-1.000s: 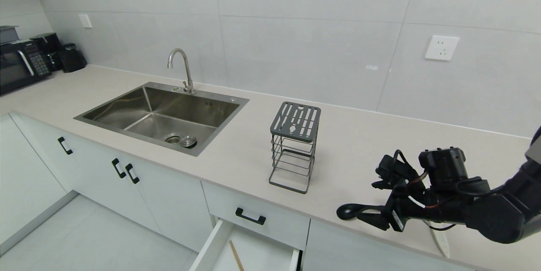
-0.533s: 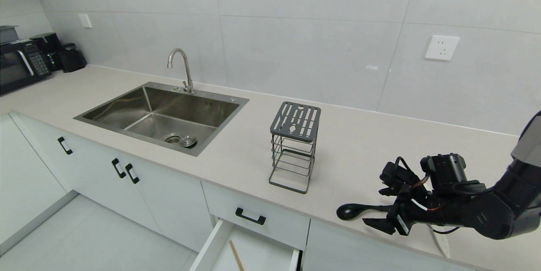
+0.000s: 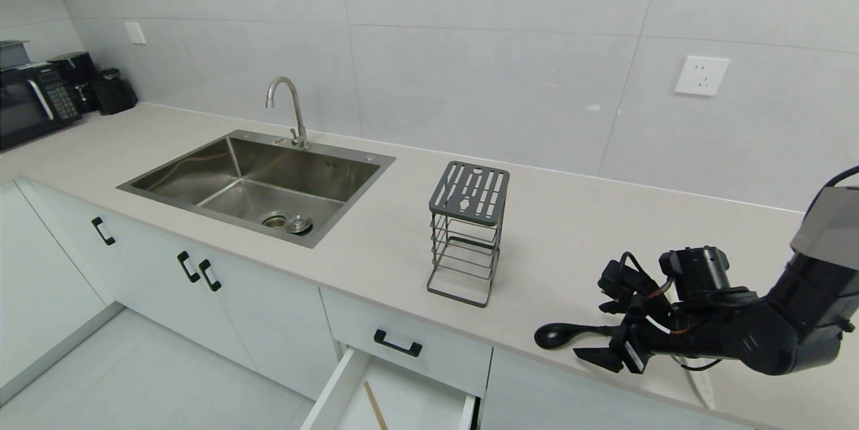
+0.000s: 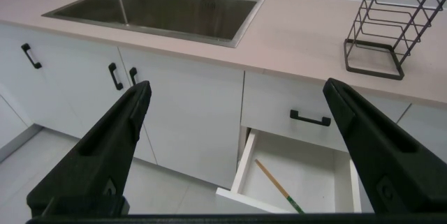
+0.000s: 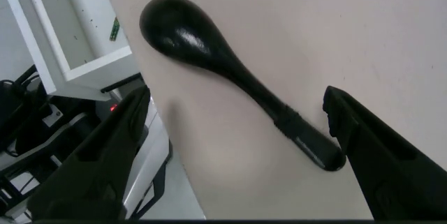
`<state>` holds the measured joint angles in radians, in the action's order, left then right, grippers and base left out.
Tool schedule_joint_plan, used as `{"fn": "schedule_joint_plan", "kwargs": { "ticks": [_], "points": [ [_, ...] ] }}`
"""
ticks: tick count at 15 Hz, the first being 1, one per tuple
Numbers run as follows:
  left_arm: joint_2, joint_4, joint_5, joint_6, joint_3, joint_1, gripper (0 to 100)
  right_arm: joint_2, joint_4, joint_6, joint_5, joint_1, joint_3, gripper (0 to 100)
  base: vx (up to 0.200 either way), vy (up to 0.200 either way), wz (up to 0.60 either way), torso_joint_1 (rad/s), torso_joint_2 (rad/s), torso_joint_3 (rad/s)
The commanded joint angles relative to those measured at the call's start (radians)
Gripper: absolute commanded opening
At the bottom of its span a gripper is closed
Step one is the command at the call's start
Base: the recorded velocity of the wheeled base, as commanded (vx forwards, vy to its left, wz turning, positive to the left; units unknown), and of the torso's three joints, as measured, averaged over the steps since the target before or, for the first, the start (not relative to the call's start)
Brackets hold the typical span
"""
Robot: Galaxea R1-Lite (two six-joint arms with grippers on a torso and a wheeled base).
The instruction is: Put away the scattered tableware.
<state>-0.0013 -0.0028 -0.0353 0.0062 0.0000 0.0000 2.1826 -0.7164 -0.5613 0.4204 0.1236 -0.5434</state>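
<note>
Two claws are in sight, and both stand spread wide with nothing in them. On the pale worktop [image 3: 570, 235] a dark wire rack [image 3: 468, 235] stands upright, and I'll place everything else from it. The black spoon [image 3: 560, 334] lies flat on the worktop to the right of the rack and nearer the front edge. Its bowl points toward the rack and its handle runs away from it. The right claw [image 3: 604, 339] sits low over that handle, one finger on each side. From the right wrist view the spoon lies between the fingers with bare worktop on both sides of it, so it is straddled, not gripped. Whether the handle's far end touches a finger I cannot tell. Something slim and pale lies under the right arm at the worktop's edge, further right of the rack; I cannot make out what it is. Below the rack, in the white cabinet front, a drawer [image 3: 349, 390] is pulled out, with a thin wooden stick [image 4: 278, 188] lying slantwise on its floor. The left claw [image 4: 234, 154] hangs out in front of the cabinets, higher than the worktop, looking down at that open drawer. To the left of the rack a steel sink [image 3: 258, 182] is set into the worktop, with a curved tap [image 3: 285, 108] behind it.
</note>
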Motion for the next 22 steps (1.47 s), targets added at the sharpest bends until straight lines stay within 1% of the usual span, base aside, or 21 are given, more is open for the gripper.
{"fn": "schedule_joint_plan", "kwargs": {
  "ticks": [1, 3, 6, 9, 10, 12, 17, 22],
  "points": [
    [0.001, 0.0, 0.0, 0.0, 0.0, 0.0, 100, 0.042, -0.005, 0.0, 0.0, 0.002, -0.023, 100, 0.0, 0.0, 0.0, 0.0, 0.0, 0.0],
    [0.001, 0.0, 0.0, 0.0, 0.0, 0.0, 100, 0.059, -0.005, 0.0, -0.002, 0.002, -0.03, 100, 0.0, 0.0, 0.0, 0.0, 0.0, 0.0],
    [0.001, 0.0, 0.0, 0.0, 0.0, 0.0, 100, 0.106, -0.006, -0.012, -0.006, 0.011, -0.092, 100, 0.0, 0.0, 0.0, 0.0, 0.0, 0.0],
    [0.001, 0.0, 0.0, 0.0, 0.0, 0.0, 100, 0.141, -0.006, -0.02, -0.006, 0.024, -0.116, 100, 0.0, 0.0, 0.0, 0.0, 0.0, 0.0],
    [0.001, 0.0, 0.0, 0.0, 0.0, 0.0, 100, 0.151, -0.006, -0.02, -0.005, 0.024, -0.124, 0, 0.0, 0.0, 0.0, 0.0, 0.0, 0.0],
    [0.001, 0.0, 0.0, 0.0, 0.0, 0.0, 100, 0.157, -0.006, -0.02, -0.005, 0.025, -0.133, 0, 0.0, 0.0, 0.0, 0.0, 0.0, 0.0],
    [0.001, 0.0, 0.0, 0.0, 0.0, 0.0, 100, 0.143, -0.008, -0.022, -0.009, 0.022, -0.102, 0, 0.0, 0.0, 0.0, 0.0, 0.0, 0.0],
    [0.001, 0.0, 0.0, 0.0, 0.0, 0.0, 100, 0.002, -0.015, -0.023, -0.009, 0.027, -0.032, 0, 0.0, 0.0, 0.0, 0.0, 0.0, 0.0]
  ]
}}
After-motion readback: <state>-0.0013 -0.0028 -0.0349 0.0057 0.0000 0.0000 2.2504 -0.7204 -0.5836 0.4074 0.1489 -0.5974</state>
